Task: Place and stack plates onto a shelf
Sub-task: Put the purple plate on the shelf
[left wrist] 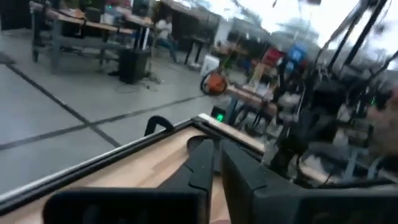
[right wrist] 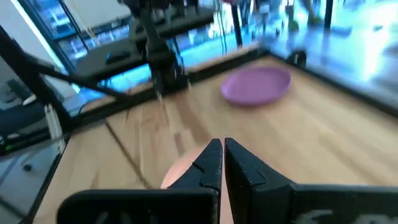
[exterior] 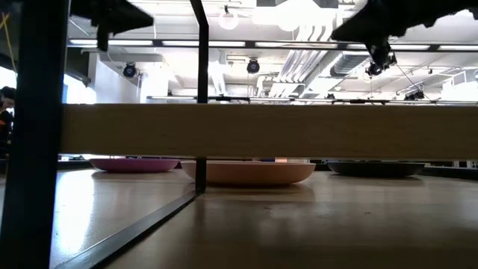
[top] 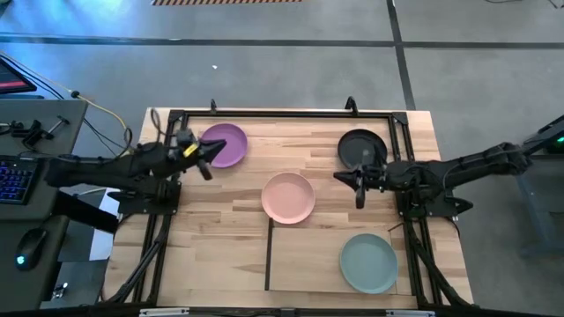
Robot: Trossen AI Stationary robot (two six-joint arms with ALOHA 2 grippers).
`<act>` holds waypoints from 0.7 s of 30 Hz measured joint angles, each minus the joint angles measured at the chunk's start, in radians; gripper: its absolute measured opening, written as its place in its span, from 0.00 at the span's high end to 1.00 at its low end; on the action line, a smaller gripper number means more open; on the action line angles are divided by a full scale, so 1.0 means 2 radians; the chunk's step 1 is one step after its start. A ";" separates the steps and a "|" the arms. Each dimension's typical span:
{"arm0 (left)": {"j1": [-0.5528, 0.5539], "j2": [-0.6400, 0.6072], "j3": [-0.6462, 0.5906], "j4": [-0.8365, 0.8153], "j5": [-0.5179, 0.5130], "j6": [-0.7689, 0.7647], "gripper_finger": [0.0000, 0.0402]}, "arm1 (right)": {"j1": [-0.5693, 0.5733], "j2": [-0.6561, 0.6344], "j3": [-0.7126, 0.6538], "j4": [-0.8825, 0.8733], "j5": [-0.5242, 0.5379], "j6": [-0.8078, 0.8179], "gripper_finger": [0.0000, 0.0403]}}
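Note:
Four plates show in the high view: the purple plate point(top: 226, 144) far left, the black plate point(top: 361, 147) far right, the pink plate point(top: 288, 197) in the middle, all flat on the tabletop, and the pale blue-green plate point(top: 368, 262) lying on the shelf point(top: 304, 261), the pale panel at the near right. My left gripper point(top: 204, 157) hovers shut over the purple plate's left part. My right gripper point(top: 352, 180) hovers shut between the black and pink plates. The right wrist view shows the purple plate point(right wrist: 256, 86) and the pink plate's rim point(right wrist: 177, 177) beyond the shut fingers.
A black metal frame point(top: 282, 114) runs along the table's far edge and down both sides. The shelf's dark edge strip point(top: 268, 255) runs toward the near edge. A desk with keyboard and mouse point(top: 18, 189) stands left of the table. In the low view the shelf's edge point(exterior: 269, 131) blocks the middle.

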 joint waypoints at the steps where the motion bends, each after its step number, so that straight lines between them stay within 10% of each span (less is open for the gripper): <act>1: 0.002 0.014 0.018 -0.011 0.010 0.010 0.93 | -0.007 0.000 0.000 0.010 -0.001 -0.012 1.00; 12: 0.009 0.076 0.122 -0.071 0.034 -0.004 0.67 | -0.097 -0.065 0.000 0.015 -0.069 -0.074 1.00; 21: 0.099 0.141 0.194 -0.296 0.031 -0.117 0.54 | -0.145 -0.130 0.000 -0.011 -0.089 -0.072 1.00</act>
